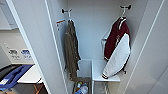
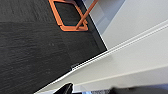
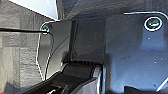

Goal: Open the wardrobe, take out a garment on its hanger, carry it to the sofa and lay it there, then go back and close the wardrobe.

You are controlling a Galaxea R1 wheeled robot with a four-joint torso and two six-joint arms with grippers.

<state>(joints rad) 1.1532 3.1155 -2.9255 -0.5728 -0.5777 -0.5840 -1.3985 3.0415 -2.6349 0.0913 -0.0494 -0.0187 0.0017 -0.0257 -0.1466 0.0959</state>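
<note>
1. Where wardrobe (image 1: 100, 37) stands open: maroon garment (image 1: 117, 50) with white sleeve hung at right on white hanger (image 1: 123, 12), hooked on wall peg.
2. Olive-brown garment (image 1: 71, 52) hung at left.
3. White shelf (image 1: 98, 68) under jacket; basket (image 1: 81, 86) near, below.
4. Grippers: fingers apart or together, cannot tell.
5. Dark carpet (image 2: 30, 50), orange frame (image 2: 70, 17) alongside.
</note>
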